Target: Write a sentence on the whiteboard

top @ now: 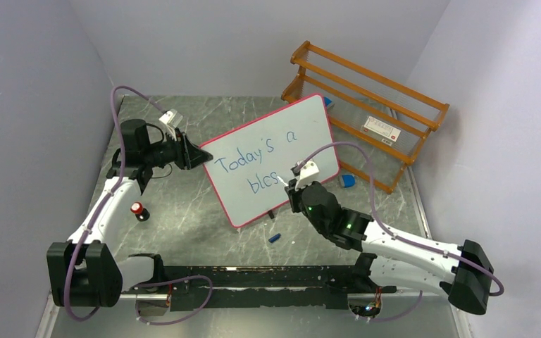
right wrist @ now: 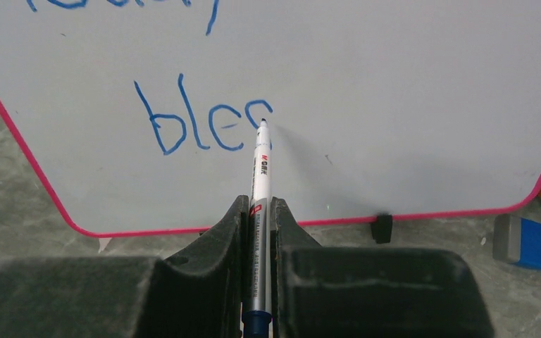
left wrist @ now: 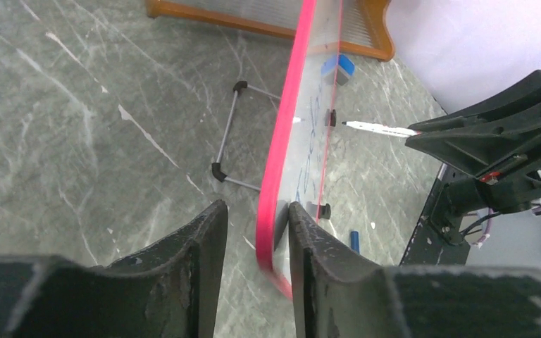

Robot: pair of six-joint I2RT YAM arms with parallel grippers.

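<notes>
From above: grey marbled table (top: 183, 218) between pale walls (top: 268, 42), whiteboard (top: 303, 134) propped mid-table, the sentence (top: 253, 158) reaching "Today's a bles". Left wrist: left tool (left wrist: 257, 211) parted astride the board's pink rim. Right wrist: right tool (right wrist: 257, 208) clamps a marker (right wrist: 260, 162), tip at the last letter.

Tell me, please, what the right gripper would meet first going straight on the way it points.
The whiteboard: the marker clamped in the right gripper points at it, tip still a little off the surface by the unfinished sentence.
</notes>
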